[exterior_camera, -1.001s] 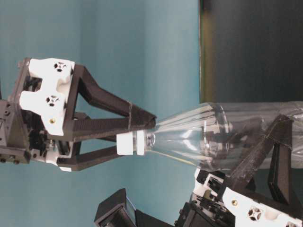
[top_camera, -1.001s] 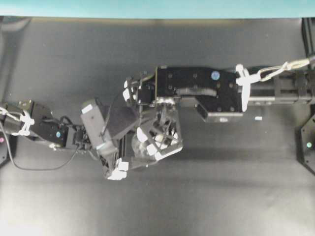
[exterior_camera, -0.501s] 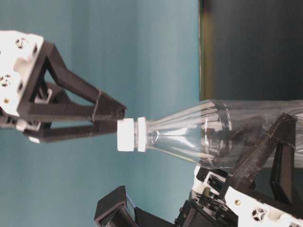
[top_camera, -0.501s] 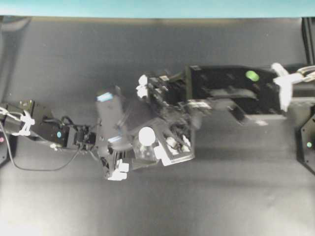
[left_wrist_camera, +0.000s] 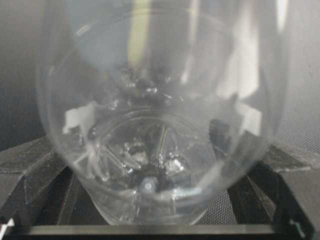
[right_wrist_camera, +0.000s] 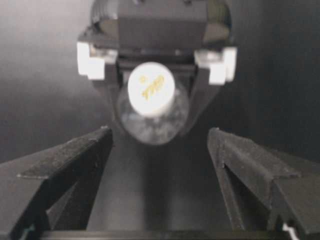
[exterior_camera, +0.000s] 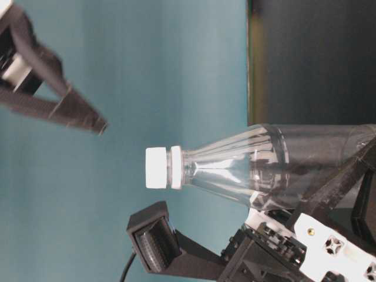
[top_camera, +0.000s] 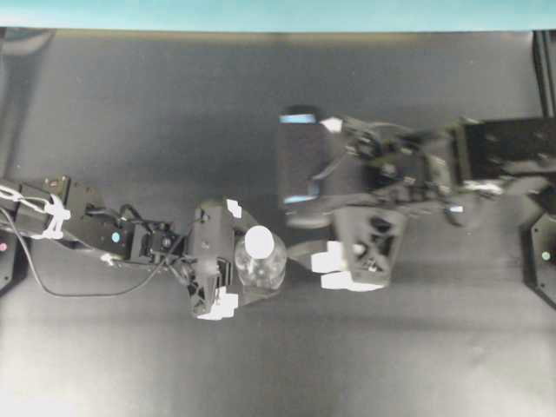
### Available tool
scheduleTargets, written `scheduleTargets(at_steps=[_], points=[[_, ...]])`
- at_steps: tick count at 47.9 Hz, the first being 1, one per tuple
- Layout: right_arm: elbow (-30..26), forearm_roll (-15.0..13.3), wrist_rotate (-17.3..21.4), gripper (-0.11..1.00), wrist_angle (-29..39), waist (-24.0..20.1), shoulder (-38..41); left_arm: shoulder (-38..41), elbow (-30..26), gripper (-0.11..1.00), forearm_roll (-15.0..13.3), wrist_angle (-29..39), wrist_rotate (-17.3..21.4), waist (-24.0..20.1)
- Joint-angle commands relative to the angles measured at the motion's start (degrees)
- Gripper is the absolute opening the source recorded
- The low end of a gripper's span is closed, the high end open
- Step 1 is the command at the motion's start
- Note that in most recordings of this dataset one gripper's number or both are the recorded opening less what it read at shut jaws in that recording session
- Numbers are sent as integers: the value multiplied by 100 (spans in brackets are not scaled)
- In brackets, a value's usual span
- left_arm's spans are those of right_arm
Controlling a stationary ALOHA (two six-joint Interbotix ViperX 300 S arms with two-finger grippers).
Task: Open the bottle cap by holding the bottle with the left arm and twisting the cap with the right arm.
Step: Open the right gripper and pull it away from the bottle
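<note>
The clear bottle stands upright on the black table, and the white bottle cap sits on its neck. My left gripper is open around the lower body of the bottle; a strip of table shows between the bottle's base and the right finger. My right gripper hangs open to the right of the bottle, apart from it, with nothing between its fingers. The right wrist view looks at the cap from a distance. The left gripper shows above and beside the cap.
The table is plain black, with a teal wall along its far edge. A black arm base sits at the right edge, and the left arm's loose wire trails at the left.
The right gripper came off the cap and drew up and away to the right. The cap stayed on the bottle. The left jaws widened round the bottle.
</note>
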State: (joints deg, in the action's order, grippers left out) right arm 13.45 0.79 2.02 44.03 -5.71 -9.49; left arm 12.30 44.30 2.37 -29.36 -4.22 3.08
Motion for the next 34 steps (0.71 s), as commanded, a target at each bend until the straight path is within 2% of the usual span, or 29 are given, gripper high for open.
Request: scheduleTargets(at_steps=[1,12,34], points=[[185,9,220,74,-176,-97,-308,-149,-35,99,18,-9,0,0],[905,9,431,74,-729,-97,-870,-396,-26,99,18,114,-9,9],[2417,9,483,74,-1890,-97,-2417,-448,-44,99,18,132,0,-9]])
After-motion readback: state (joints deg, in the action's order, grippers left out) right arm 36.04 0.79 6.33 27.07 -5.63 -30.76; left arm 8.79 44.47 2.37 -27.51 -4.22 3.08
